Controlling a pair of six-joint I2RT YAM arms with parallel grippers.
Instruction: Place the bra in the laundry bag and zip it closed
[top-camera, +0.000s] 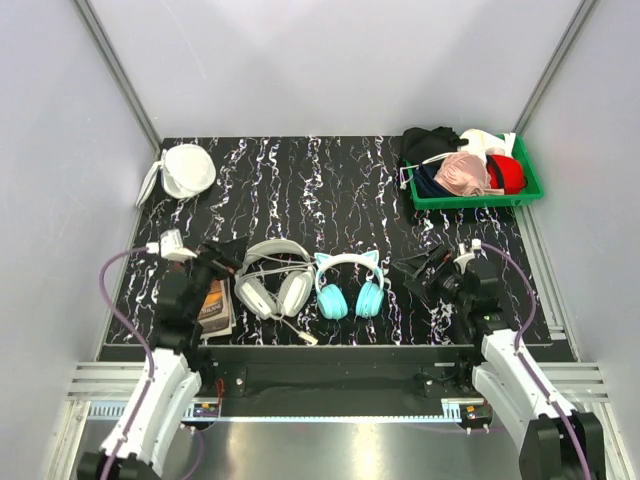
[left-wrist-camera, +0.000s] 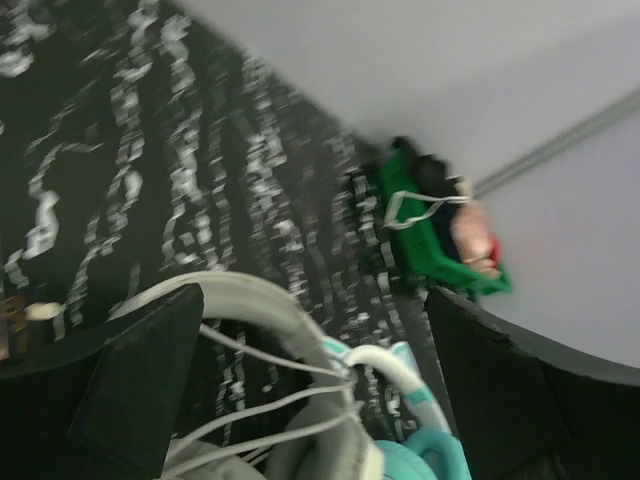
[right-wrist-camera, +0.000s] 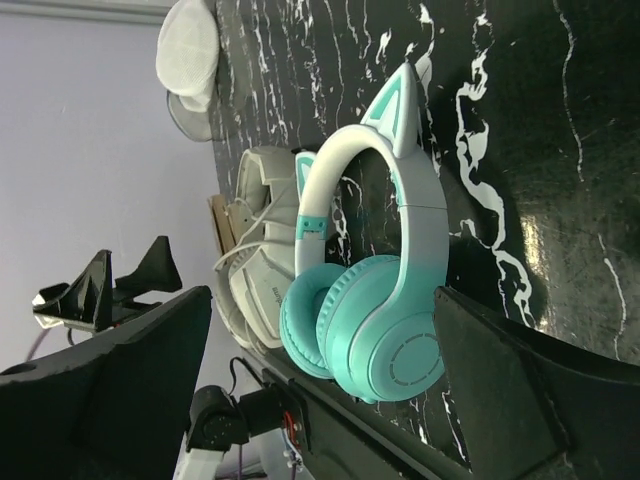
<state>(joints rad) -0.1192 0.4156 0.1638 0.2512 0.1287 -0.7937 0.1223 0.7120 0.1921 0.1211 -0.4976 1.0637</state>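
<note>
The pale pink bra (top-camera: 462, 173) lies on a pile of clothes in a green bin (top-camera: 470, 201) at the back right; it also shows blurred in the left wrist view (left-wrist-camera: 468, 232). The white mesh laundry bag (top-camera: 187, 168) sits at the back left, partly open, and shows in the right wrist view (right-wrist-camera: 190, 50). My left gripper (top-camera: 225, 256) is open and empty, well above the white-grey headphones (left-wrist-camera: 300, 400). My right gripper (top-camera: 426, 268) is open and empty at the front right, facing the teal headphones (right-wrist-camera: 370, 300).
White-grey headphones (top-camera: 275, 280) and teal cat-ear headphones (top-camera: 350, 286) lie side by side at the front middle. A brown booklet (top-camera: 215, 305) lies under the left arm. Red and black garments share the green bin. Grey walls enclose the table.
</note>
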